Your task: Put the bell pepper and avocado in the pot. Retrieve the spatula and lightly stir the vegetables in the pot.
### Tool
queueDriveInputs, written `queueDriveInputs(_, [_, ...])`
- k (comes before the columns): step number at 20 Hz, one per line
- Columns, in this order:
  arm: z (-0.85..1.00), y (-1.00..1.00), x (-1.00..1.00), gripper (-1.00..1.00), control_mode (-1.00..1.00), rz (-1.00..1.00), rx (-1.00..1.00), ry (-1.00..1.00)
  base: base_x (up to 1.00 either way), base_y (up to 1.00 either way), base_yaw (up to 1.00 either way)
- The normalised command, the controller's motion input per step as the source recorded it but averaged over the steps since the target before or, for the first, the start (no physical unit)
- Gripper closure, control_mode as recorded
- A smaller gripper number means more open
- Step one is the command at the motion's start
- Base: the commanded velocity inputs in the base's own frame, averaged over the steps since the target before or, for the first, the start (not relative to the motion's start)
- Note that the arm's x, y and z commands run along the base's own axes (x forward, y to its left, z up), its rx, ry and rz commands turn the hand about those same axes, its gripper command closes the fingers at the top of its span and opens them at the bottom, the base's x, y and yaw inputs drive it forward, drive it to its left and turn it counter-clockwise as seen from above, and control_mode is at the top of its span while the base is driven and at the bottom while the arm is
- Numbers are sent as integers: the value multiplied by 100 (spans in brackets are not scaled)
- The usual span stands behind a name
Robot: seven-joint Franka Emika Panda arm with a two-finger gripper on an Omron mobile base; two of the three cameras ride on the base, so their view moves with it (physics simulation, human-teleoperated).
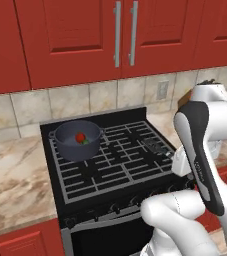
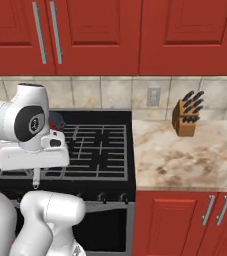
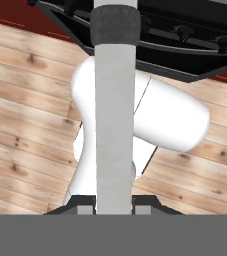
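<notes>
My hand view shows the gripper (image 3: 114, 207) clenched on the spatula (image 3: 114, 115) handle; my left base view shows bell pepper (image 1: 79, 137) inside pot (image 1: 78, 141), stove's 10 o'clock corner.

The white arm (image 2: 22, 132) stands at the left, before a black stove (image 2: 92, 147) with grey grates, and a thin grey rod (image 2: 36, 178) hangs down from under the hand. To the right of the stove a marbled worktop (image 2: 185, 160) carries a wooden knife block (image 2: 186, 119) near the tiled wall. Red cabinets (image 2: 110, 35) run above, with red doors below.
</notes>
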Motion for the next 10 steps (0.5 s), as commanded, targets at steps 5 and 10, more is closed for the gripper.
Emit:
queueDriveInputs(5, [0,0,0,100,100,0,0,0,35,56,0])
queueDriveInputs(10, [0,0,0,100,100,0,0,0,1,29,0])
